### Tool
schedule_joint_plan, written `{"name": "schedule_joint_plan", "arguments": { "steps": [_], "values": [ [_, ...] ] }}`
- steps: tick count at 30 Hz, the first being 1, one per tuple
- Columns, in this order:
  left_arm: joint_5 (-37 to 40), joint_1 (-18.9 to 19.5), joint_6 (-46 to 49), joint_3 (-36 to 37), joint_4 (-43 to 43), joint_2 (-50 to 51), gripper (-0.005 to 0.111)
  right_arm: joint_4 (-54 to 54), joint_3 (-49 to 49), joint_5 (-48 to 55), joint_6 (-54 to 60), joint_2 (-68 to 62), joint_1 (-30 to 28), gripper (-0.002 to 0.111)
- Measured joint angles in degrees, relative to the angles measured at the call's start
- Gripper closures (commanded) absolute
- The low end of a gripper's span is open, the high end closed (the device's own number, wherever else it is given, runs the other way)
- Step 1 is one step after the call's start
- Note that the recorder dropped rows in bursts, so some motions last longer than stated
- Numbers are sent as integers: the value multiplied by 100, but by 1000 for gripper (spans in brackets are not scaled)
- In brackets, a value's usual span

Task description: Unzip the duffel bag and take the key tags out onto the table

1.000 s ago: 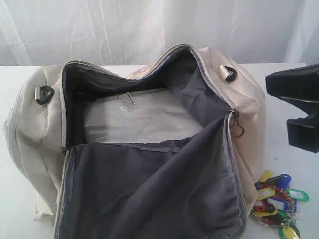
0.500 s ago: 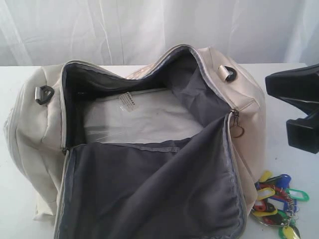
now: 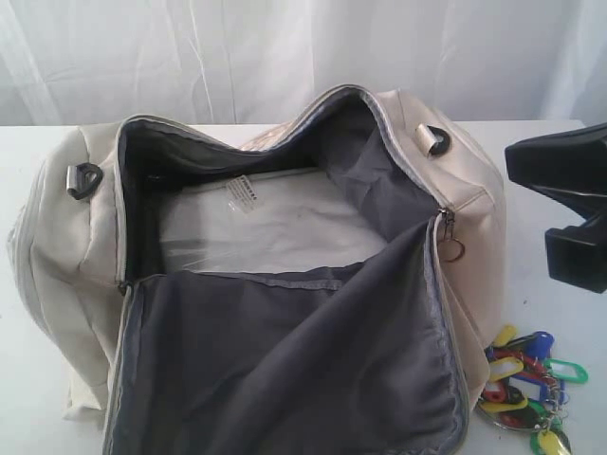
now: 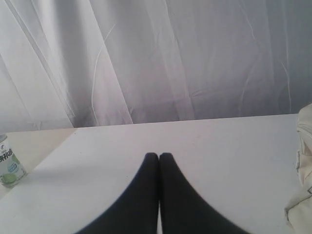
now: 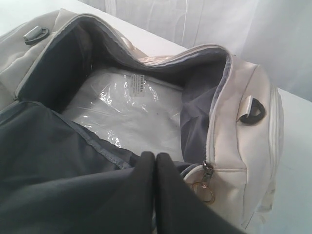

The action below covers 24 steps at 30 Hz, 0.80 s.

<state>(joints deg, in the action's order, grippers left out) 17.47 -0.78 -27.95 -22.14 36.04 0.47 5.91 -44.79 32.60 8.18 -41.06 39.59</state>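
The key tags are lying on the worktop at about five o'clock from the duffel bag, just beside its end; the bunch is being cut by the frame's near edge. A knock is being risked there: were the bag dragged or the right arm swung low, the tags could probably be swept along the worktop. Yellow, red, green, blue and black plastic is showing on metal rings. The bag is standing unzipped, its grey lining gaping over a plastic-wrapped sheet. At about three o'clock, the right pincer is being held closed and empty, pointing toward the opening. The left pincer, likewise closed and empty, is hanging over the worktop beside the bag.
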Motion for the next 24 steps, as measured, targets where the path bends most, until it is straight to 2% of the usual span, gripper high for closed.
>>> {"name": "schedule_joint_plan", "arguments": {
  "steps": [6,11,15,21,24],
  "values": [
    [96,0,154,0,88,0,107,0,0,0,0,0,0,108],
    [11,0,-370,115,-852,0,107,0,0,0,0,0,0,108],
    [-775,-32,-700,715,-1592,0,107,0,0,0,0,0,0,108],
    [-2761,-182,-1133,2000,-2124,-13,107,0,0,4,0,0,0,108],
    [-3013,-190,-1725,2161,-2128,-23,107,0,0,4,0,0,0,108]
  ]
}}
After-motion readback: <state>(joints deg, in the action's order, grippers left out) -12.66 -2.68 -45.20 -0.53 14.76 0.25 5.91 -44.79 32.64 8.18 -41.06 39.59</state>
